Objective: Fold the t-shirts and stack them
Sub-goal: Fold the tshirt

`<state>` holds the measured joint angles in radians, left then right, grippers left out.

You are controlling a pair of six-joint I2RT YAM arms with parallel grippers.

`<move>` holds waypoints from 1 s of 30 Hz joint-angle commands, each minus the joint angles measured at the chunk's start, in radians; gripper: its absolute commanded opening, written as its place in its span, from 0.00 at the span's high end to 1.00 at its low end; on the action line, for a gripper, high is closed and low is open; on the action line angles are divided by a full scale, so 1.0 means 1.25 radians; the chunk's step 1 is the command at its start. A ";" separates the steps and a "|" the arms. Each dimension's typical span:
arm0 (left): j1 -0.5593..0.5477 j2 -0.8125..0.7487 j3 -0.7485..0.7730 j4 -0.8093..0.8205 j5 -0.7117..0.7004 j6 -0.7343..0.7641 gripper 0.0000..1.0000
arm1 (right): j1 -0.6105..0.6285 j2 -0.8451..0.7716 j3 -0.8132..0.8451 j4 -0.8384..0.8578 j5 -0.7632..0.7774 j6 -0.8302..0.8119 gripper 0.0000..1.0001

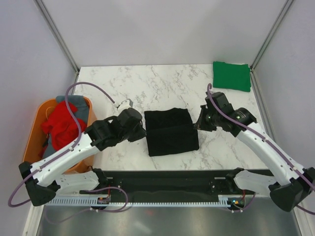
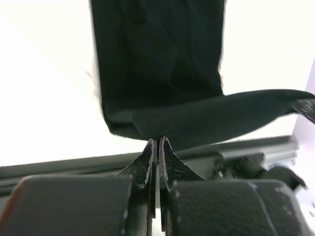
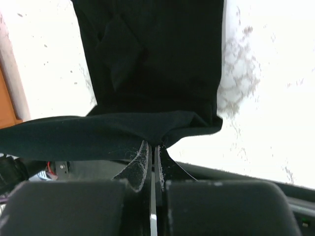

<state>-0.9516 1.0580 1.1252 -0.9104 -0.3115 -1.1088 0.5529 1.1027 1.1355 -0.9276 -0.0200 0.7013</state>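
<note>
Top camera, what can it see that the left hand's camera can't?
Only the top camera shows the folded green t-shirt in the far right corner, the orange tub holding the red t-shirt, and both arms. Only the left wrist camera shows the left hand closed tight, pinching cloth at its tips. Both show the black t-shirt on the white table.
</note>
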 commanded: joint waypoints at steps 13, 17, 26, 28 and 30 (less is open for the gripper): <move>0.295 0.243 0.144 0.118 0.146 0.284 0.98 | -0.086 0.336 0.235 0.097 0.050 -0.152 1.00; 0.340 0.350 0.190 0.145 0.189 0.311 0.98 | -0.120 0.428 0.284 0.116 0.027 -0.177 1.00; 0.410 0.500 0.264 0.190 0.232 0.341 0.98 | -0.153 0.598 0.401 0.138 -0.023 -0.211 1.00; 0.426 0.518 0.274 0.193 0.231 0.354 0.98 | -0.159 0.627 0.424 0.144 -0.035 -0.215 1.00; 0.446 0.551 0.289 0.199 0.241 0.365 0.98 | -0.165 0.648 0.449 0.153 -0.044 -0.215 1.00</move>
<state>-0.4316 1.7126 1.4254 -0.6991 -0.0139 -0.7250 0.3683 1.8870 1.6199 -0.7719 -0.0727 0.4637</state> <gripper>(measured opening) 0.033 0.011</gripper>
